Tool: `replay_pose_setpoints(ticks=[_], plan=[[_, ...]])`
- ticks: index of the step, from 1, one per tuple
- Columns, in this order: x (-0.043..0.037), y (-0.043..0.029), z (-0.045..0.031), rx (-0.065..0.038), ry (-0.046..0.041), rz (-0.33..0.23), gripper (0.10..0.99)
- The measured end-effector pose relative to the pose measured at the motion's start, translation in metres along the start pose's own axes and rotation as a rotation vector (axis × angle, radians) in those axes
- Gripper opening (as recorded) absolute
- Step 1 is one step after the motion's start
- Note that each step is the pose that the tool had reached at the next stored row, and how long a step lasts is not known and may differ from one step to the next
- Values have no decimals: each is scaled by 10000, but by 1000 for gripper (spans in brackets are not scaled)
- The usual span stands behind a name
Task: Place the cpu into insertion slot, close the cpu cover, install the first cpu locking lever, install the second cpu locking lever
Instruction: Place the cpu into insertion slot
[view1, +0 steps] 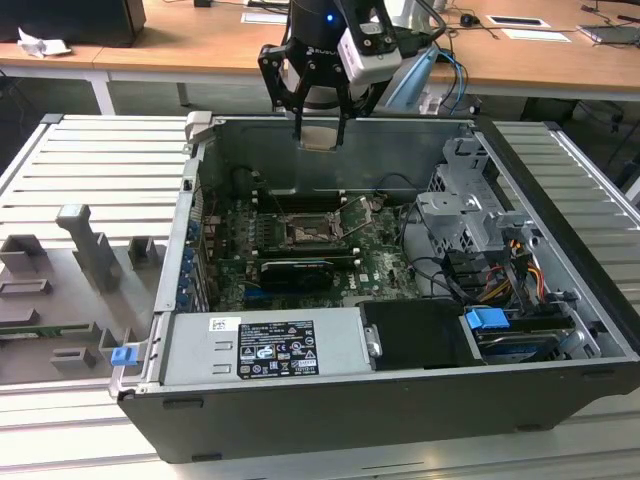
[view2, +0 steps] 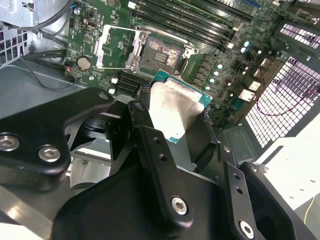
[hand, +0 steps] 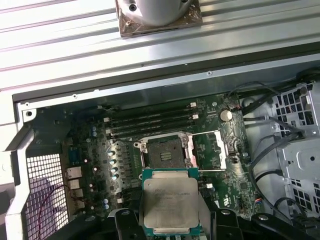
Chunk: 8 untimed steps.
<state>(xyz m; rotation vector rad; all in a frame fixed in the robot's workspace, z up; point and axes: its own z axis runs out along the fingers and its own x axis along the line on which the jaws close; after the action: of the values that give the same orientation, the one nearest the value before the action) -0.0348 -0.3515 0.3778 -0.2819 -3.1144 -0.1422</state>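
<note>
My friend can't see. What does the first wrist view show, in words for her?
The black gripper holds a thin square silver-beige cpu over the green circuit board, near the dark square insertion slot. The silver frame-shaped cpu cover lies flipped open beside the slot.

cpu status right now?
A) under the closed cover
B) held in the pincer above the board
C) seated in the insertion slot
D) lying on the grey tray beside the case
B: the cpu is clamped in the pincer above the board, while the insertion slot is bare and the cpu cover is flipped open beside it.
</note>
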Motion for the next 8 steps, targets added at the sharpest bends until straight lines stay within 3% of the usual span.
replay_pose_setpoints(ticks=[8], plan=[[0, 0, 0, -4, -21, 235, 529]])
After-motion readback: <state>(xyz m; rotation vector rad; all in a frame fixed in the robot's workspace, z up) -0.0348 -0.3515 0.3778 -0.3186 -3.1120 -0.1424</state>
